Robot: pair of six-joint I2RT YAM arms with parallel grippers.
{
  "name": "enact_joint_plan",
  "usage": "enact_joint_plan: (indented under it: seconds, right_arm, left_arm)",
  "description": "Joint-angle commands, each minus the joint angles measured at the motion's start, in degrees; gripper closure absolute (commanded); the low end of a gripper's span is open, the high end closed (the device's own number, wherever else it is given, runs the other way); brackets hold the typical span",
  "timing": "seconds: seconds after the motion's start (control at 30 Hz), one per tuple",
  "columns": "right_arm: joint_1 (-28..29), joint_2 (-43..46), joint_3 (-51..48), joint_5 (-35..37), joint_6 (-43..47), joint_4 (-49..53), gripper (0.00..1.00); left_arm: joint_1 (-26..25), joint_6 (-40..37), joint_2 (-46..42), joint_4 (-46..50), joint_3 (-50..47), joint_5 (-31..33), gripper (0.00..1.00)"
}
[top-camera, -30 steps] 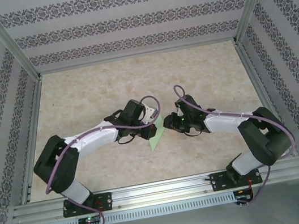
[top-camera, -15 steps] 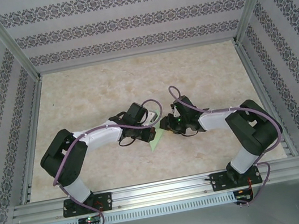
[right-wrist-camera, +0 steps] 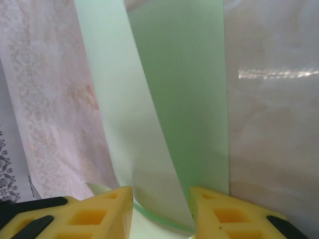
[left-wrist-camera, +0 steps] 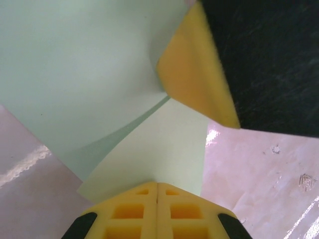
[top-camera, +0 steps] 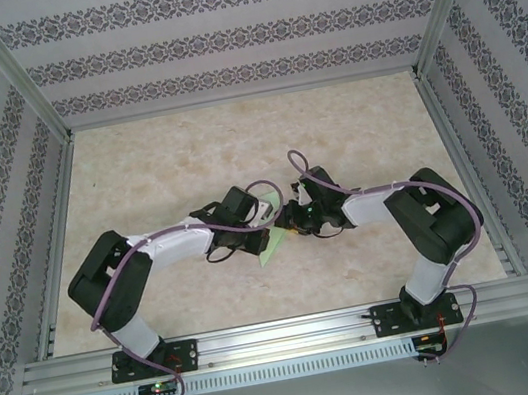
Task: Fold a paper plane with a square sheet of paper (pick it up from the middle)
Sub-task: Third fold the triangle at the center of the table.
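Noted pale green sheet of paper (left-wrist-camera: 84, 64), creased into overlapping flaps — pinched in closed left jaws, one flap between narrowly parted right jaws.

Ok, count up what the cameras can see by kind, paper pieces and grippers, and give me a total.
green paper sheet: 1
grippers: 2 (left gripper, right gripper)
Total: 3
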State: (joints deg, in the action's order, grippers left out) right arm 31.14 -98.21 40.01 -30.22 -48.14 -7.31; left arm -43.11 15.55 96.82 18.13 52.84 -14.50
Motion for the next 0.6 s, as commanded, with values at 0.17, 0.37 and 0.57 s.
enact_joint_plan:
  seconds: [0.17,0.37,0.57]
  right_arm:
    - [0.2,-1.8,2.6,-5.7,7.3,-0.5,0.63]
    - [0.0,-2.1,2.6,-5.4,8.3,0.4,0.64]
    - [0.0,-1.0,2.1,-4.7,8.5,0.7,0.69]
  left_arm:
    - [0.7,1.9,-2.9,-1.7,-1.1,1.9,0.95]
    - [0.6,3.7,-5.6,-2.8,-2.9,3.1,0.95]
    - [0.6,5.3,-9.2,-3.6,-4.9,3.8,0.93]
